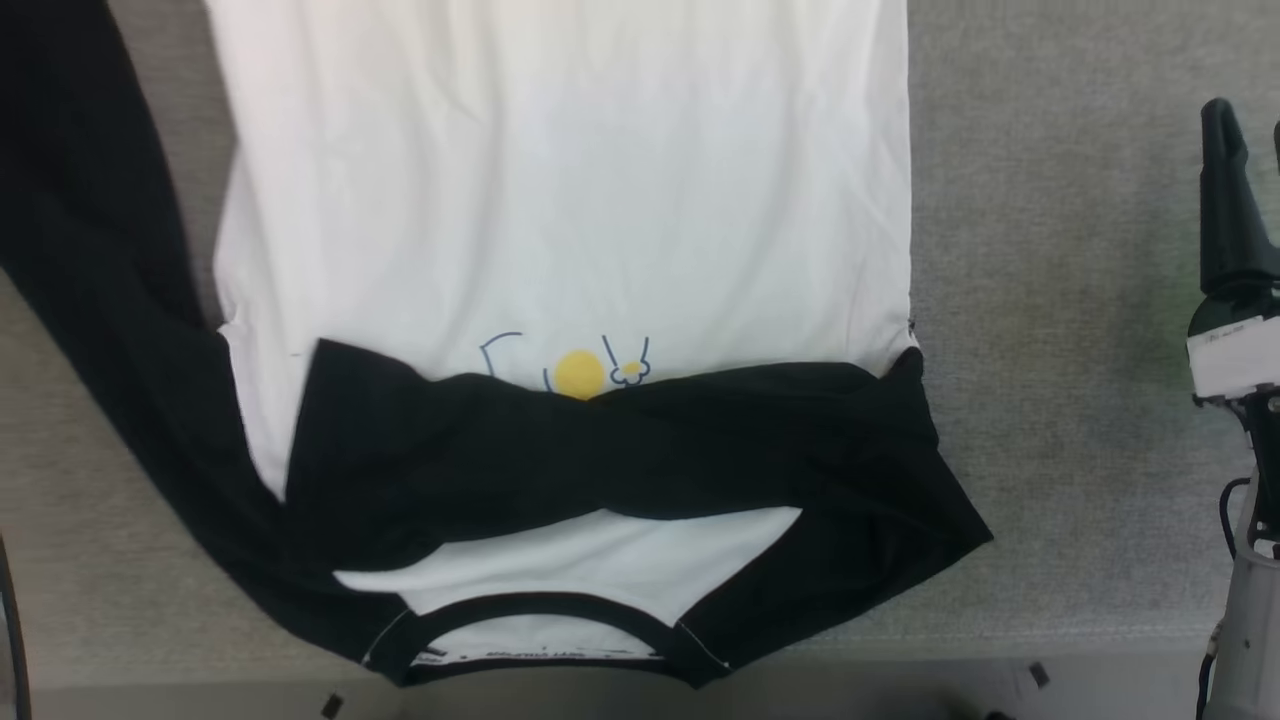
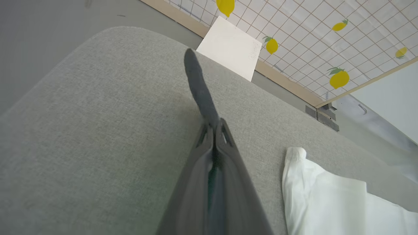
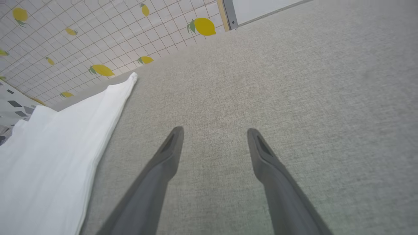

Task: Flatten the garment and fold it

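The garment (image 1: 560,200), a white T-shirt with black sleeves, lies flat on the grey table (image 1: 1050,300), collar toward me. One black sleeve (image 1: 620,450) is folded across the chest, half covering the yellow print (image 1: 578,373). The other sleeve (image 1: 90,250) trails up the left side. My right gripper (image 1: 1248,120) stands open to the right of the shirt. In its wrist view, the right gripper (image 3: 214,133) is over bare table, the garment's white edge (image 3: 65,137) to its left. My left gripper (image 2: 214,125) is shut on the end of the sleeve at the left, near the garment's white corner (image 2: 294,156).
A white board (image 2: 230,47) leans at the foot of a lemon-patterned tiled wall (image 2: 326,32) beyond the table's rounded corner. The end of the held black sleeve runs ahead of the left fingertips. Bare table lies to the right of the shirt.
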You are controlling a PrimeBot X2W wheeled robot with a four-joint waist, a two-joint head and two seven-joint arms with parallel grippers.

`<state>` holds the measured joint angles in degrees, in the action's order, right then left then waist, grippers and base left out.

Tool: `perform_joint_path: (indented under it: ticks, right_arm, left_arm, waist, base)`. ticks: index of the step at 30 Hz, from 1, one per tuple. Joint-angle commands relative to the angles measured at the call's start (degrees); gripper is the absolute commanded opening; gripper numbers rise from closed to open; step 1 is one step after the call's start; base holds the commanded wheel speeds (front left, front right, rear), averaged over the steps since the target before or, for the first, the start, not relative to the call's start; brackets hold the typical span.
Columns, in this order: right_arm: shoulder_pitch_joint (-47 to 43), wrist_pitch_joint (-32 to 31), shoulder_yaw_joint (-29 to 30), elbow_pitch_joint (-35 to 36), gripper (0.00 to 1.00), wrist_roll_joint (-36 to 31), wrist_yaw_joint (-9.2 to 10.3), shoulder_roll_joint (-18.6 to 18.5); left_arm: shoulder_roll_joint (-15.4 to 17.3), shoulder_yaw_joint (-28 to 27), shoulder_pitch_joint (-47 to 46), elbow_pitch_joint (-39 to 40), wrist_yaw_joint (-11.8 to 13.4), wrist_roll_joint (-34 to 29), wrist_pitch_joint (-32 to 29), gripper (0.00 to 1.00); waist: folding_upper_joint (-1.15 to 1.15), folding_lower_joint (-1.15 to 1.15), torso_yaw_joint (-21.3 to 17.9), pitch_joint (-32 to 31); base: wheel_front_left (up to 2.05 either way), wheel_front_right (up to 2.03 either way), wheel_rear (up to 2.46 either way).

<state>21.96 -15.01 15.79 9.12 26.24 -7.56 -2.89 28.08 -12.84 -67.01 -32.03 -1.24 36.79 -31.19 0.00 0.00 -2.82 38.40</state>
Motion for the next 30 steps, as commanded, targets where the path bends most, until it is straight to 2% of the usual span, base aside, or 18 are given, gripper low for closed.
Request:
perform_joint_path:
  ticks: [1, 5, 11, 15, 17, 20, 24, 30]
  right_arm:
    - [-1.0, 0.4, 0.1, -0.6, 1.00, -0.3, 0.08, 0.0]
    - [-2.3, 0.5, 0.6, -2.6, 1.00, -0.2, 0.08, 0.0]
    - [-4.8, 1.1, 0.8, -6.4, 1.00, 0.2, 0.08, 0.0]
    - [-6.2, 1.7, 0.7, -8.8, 1.00, 0.6, 0.08, 0.0]
    - [-7.0, 1.9, 0.9, -9.7, 1.00, 0.7, 0.08, 0.0]
    - [-8.4, 2.2, 1.3, -11.0, 1.00, 0.7, 0.08, 0.0]
    - [-9.5, 2.4, 1.0, -12.1, 1.00, 1.1, 0.08, 0.0]
    - [-10.3, 2.8, -0.1, -13.3, 1.00, 1.8, 0.08, 0.0]
  left_arm:
    - [0.5, -0.4, 2.3, -0.1, 0.8, -0.5, 0.9, 0.00]
    - [-0.2, -0.6, 7.3, 0.7, 1.6, -1.8, 3.8, 0.00]
    - [-3.7, 1.9, 14.0, 6.4, -1.4, -2.5, 8.1, 0.00]
    - [-7.5, 5.6, 19.2, 12.3, -2.6, -2.7, 7.4, 0.00]
    - [-9.9, 7.9, 21.9, 15.4, -2.7, -2.9, 6.6, 0.00]
    - [-15.5, 12.8, 26.3, 19.8, -2.5, -2.9, 4.8, 0.00]
    - [-21.5, 20.0, 31.4, 22.7, -2.7, -3.0, 2.3, 0.00]
    - [-24.8, 31.7, 38.6, 20.8, -3.7, -1.4, 1.4, 0.00]
  waist:
    - [0.00, 0.00, 2.6, -6.2]
    - [0.00, 0.00, 4.7, -11.6]
    - [0.00, 0.00, 7.0, -19.3]
    - [0.00, 0.00, 7.8, -23.5]
    - [0.00, 0.00, 8.3, -25.0]
    - [0.00, 0.00, 9.0, -27.6]
    - [0.00, 0.00, 9.0, -29.7]
    - [0.00, 0.00, 7.0, -30.9]
  base:
    - [0.00, 0.00, 0.00]
    - [0.00, 0.00, 0.00]
    - [0.00, 0.00, 0.00]
    - [0.00, 0.00, 0.00]
    - [0.00, 0.00, 0.00]
    - [0.00, 0.00, 0.00]
    - [0.00, 0.00, 0.00]
    - [0.00, 0.00, 0.00]
